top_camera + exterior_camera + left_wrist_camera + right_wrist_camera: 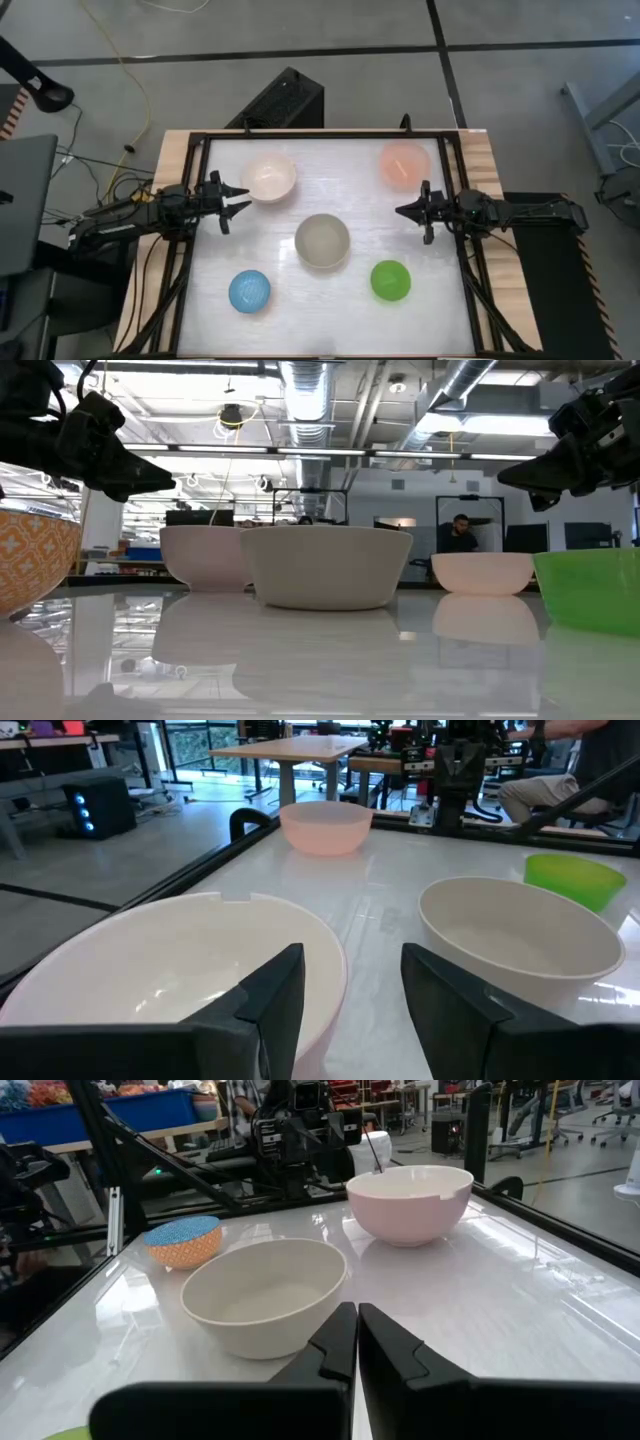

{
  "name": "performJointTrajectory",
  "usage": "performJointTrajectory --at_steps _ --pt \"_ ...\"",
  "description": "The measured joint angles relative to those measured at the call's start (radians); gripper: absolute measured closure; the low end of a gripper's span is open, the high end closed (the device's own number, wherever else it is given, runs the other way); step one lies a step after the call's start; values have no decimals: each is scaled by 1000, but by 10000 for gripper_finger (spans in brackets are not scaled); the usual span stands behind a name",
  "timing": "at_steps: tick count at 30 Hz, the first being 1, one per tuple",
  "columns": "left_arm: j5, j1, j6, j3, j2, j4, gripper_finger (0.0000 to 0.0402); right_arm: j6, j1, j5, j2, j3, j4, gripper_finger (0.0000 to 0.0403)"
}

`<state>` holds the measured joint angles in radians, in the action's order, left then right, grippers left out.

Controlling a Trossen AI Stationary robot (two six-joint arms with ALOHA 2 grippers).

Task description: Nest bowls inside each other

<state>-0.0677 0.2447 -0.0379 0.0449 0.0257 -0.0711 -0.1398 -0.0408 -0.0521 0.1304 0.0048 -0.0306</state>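
bowls all separate, nothing nested yet. left gripper jaws wide beside pinkish-white bowl; right gripper pinched shut, empty. next: first pick.

Robotics lab, exposed ceiling ducts, workbenches, concrete floor

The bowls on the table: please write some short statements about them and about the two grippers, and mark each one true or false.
1. The five bowls all stand apart, none inside another. True.
2. The grey-beige bowl stands near the middle of the table. True.
3. The green bowl sits inside the salmon-orange bowl. False: they stand apart on the right arm's side.
4. The left gripper has its fingers open beside the pinkish-white bowl. True.
5. The right gripper holds the blue bowl. False: its fingers are shut on nothing, and that bowl stands across the table.
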Motion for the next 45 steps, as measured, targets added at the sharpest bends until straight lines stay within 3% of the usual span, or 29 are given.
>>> performJointTrajectory --at_steps 38,45 --pt "0 0 0 0 0 0 244 0 0 0 0 0 -2 367" --pt "0 0 0 0 0 0 244 0 -1 -3 0 0 -90 367"
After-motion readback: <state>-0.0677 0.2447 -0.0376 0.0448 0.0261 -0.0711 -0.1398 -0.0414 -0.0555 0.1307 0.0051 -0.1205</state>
